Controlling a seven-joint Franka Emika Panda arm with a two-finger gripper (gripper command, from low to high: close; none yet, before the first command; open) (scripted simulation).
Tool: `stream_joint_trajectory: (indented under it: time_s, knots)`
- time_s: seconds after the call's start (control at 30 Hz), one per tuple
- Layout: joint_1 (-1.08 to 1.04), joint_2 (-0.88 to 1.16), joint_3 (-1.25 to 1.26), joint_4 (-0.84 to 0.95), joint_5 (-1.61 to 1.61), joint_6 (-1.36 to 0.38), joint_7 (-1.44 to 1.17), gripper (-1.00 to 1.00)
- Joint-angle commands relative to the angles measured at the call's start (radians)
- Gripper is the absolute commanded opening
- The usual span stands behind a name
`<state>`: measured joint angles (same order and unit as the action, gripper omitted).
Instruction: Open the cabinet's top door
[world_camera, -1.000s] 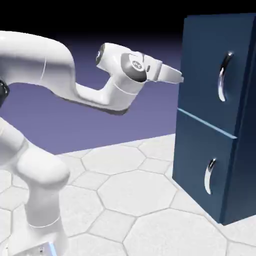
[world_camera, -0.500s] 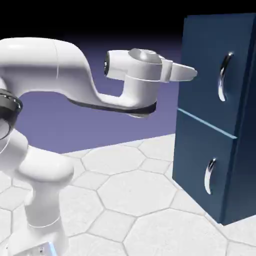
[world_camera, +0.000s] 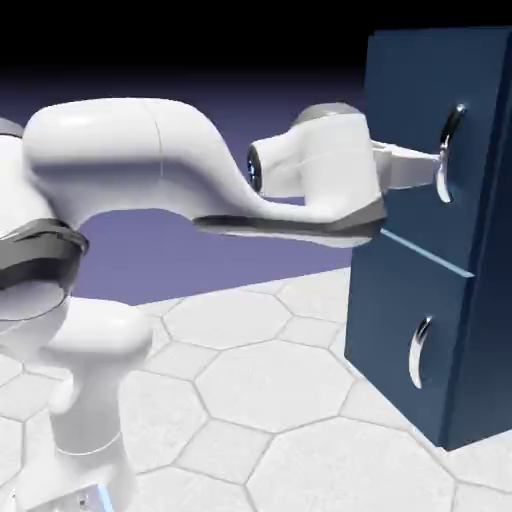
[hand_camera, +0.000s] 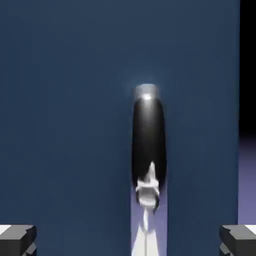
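Note:
The navy cabinet (world_camera: 492, 380) stands at the exterior view's right. Its top door (world_camera: 405, 100) is closed flat, with a long curved silver handle (world_camera: 449, 140). My gripper (world_camera: 432, 167) is level with the lower half of that handle, fingertips right at it. In the hand view the handle (hand_camera: 147, 135) runs upright down the middle of the blue door (hand_camera: 65, 100). One grey fingertip (hand_camera: 17, 237) sits far to its left and the other (hand_camera: 237, 237) far to its right. My gripper (hand_camera: 128, 241) is open, its jaws wide on either side of the handle without touching it.
Below a thin light seam lies the shorter lower door (world_camera: 385, 315) with its small silver handle (world_camera: 419, 352). The white arm stretches across from the exterior view's left. The cabinet stands on a floor of white hexagonal tiles (world_camera: 270, 390).
The arm has swung to the right toward the cabinet. The hand went from well short of the door to right at the top handle, fingers level and open.

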<state>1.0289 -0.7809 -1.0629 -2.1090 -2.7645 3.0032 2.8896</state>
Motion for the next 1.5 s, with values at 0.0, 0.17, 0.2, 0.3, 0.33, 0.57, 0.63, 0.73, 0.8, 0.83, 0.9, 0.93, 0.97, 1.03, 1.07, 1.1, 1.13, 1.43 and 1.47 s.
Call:
stream_joint_trajectory:
  time_s: [0.0, 0.17, 0.2, 0.3, 0.33, 0.57, 0.63, 0.73, 0.8, 0.83, 0.9, 0.93, 0.97, 1.03, 1.07, 1.1, 1.13, 1.43, 1.47]
  knots:
    - [0.000, 0.000, 0.000, 0.000, 0.000, 0.000, 0.000, 0.00]
    - [0.181, 0.050, -0.133, 0.125, -0.013, -0.008, 0.007, 0.00]
    - [0.208, 0.058, -0.153, 0.144, -0.015, -0.009, 0.008, 0.00]
    - [0.171, 0.066, -0.126, 0.118, 0.002, -0.028, 0.008, -1.00]
    - [0.135, 0.075, -0.098, 0.092, 0.019, -0.047, 0.008, -1.00]
    - [-0.119, 0.103, 0.116, -0.077, 0.164, -0.174, -0.024, -1.00]
    - [-0.191, 0.114, 0.179, -0.111, 0.194, -0.197, -0.016, -1.00]
    - [-0.300, 0.136, 0.276, -0.151, 0.229, -0.217, 0.010, -1.00]
    - [-0.372, 0.138, 0.344, -0.184, 0.270, -0.240, 0.007, -1.00]
    - [-0.408, 0.139, 0.379, -0.199, 0.289, -0.249, 0.008, -1.00]
    - [-0.481, 0.139, 0.450, -0.229, 0.331, -0.268, 0.006, -1.00]
    - [-0.517, 0.138, 0.485, -0.243, 0.351, -0.276, 0.006, -1.00]
    - [-0.553, 0.138, 0.520, -0.255, 0.370, -0.282, 0.007, -1.00]
    - [-0.626, 0.136, 0.592, -0.279, 0.411, -0.294, 0.007, -1.00]
    - [-0.662, 0.133, 0.628, -0.291, 0.433, -0.299, 0.007, -1.00]
    - [-0.698, 0.131, 0.664, -0.302, 0.454, -0.303, 0.007, -1.00]
    - [-0.734, 0.128, 0.699, -0.311, 0.474, -0.306, 0.008, -1.00]
    - [-1.059, 0.081, 1.016, -0.382, 0.664, -0.300, 0.008, -1.00]
    - [-1.095, 0.073, 1.051, -0.388, 0.687, -0.296, 0.007, -1.00]
